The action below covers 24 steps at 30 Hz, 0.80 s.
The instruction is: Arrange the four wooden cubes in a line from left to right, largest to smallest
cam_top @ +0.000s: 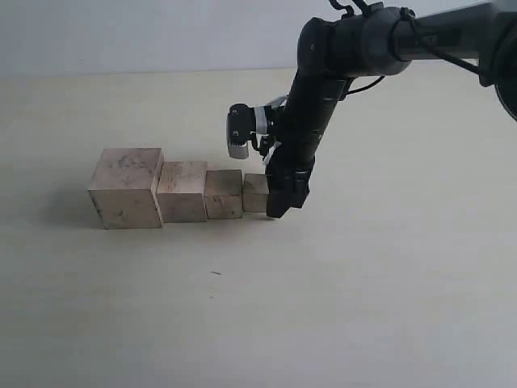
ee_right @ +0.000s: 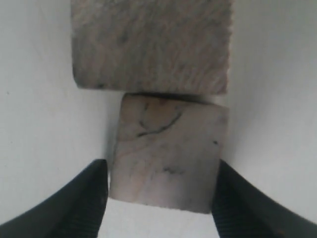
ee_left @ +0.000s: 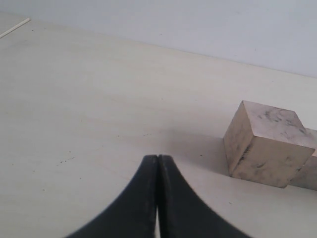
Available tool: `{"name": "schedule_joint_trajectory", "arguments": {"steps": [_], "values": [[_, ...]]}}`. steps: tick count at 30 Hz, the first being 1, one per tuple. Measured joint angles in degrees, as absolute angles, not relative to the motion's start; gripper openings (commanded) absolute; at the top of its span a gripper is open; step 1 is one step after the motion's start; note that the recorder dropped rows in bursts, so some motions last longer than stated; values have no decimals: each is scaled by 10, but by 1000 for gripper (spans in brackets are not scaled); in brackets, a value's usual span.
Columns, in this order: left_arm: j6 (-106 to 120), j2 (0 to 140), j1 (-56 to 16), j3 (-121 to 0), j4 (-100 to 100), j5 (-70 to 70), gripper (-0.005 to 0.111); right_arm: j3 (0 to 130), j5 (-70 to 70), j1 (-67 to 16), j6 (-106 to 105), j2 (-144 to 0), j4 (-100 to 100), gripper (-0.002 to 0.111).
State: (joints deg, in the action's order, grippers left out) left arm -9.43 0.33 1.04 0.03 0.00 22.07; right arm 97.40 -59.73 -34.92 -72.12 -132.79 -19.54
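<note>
The four wooden cubes stand in a touching row on the pale table, with size falling from left to right. The largest [cam_top: 127, 187] has dark smudges, then come the second [cam_top: 182, 191], the third [cam_top: 224, 193] and the smallest [cam_top: 255, 192]. My right gripper [cam_top: 279, 202] is down at the row's right end. In the right wrist view it [ee_right: 162, 168] is open around the smallest cube [ee_right: 168, 148], with a thin gap at one finger. That cube rests against the third cube [ee_right: 151, 44]. My left gripper [ee_left: 158, 157] is shut and empty, some way from the largest cube [ee_left: 267, 144].
The right arm [cam_top: 323, 89] reaches down from the upper right above the row's end. A wrist camera housing [cam_top: 241, 129] hangs above the third cube. The pale tabletop [cam_top: 242, 307] extends in front of the row, and a light wall [cam_top: 121, 32] bounds the far side.
</note>
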Motion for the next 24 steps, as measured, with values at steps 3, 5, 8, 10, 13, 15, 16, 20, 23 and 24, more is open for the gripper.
{"name": "schedule_joint_trajectory", "arguments": {"steps": [3,5,8,10,13,15,16,20,23,24], "values": [[-94,3,10,0,0,221,0,974,-599,-349,-712,-1328,-195,64],[-94,3,10,0,0,221,0,974,-600,-349,-709,-1328,-195,64],[-94,3,10,0,0,221,0,974,-600,-349,-706,-1328,-195,64],[-94,3,10,0,0,221,0,974,-601,-349,-705,-1328,-195,64],[-94,3,10,0,0,221,0,974,-601,-349,-704,-1323,-195,64],[-94,3,10,0,0,221,0,974,-601,-349,-703,-1317,-198,64],[-94,3,10,0,0,221,0,974,-600,-349,-703,-1312,-201,64],[-94,3,10,0,0,221,0,974,-599,-349,-702,-1301,-217,64],[-94,3,10,0,0,221,0,974,-599,-349,-702,-1300,-218,62],[-94,3,10,0,0,221,0,974,-599,-349,-702,-1300,-218,61]]}}
